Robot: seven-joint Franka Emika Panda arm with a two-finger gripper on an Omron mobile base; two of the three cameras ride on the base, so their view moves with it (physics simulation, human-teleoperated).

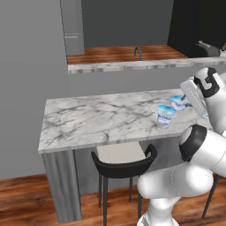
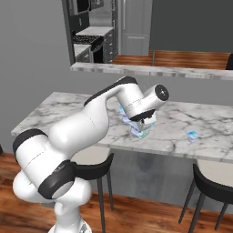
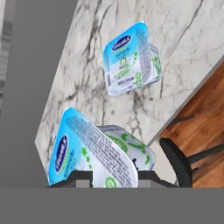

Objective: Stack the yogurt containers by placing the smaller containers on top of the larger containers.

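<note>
The light-blue-lidded white yogurt tub (image 3: 98, 155) sits between the fingertips of your gripper (image 3: 114, 177), tilted, jaws closed on its sides. The second tub (image 3: 130, 64), same blue lid and white wall, stands free on the grey-veined marble counter (image 3: 183, 39), well apart from the held one, farther along the gripper's line of sight and nearer the counter's front edge than the wall. A black bar stool (image 3: 181, 164) stands below that edge.

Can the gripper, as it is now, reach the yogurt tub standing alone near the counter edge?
Probably yes. The gripper already holds a yogurt container, and the standing tub sits just ahead on the marble counter with nothing between them.
</note>
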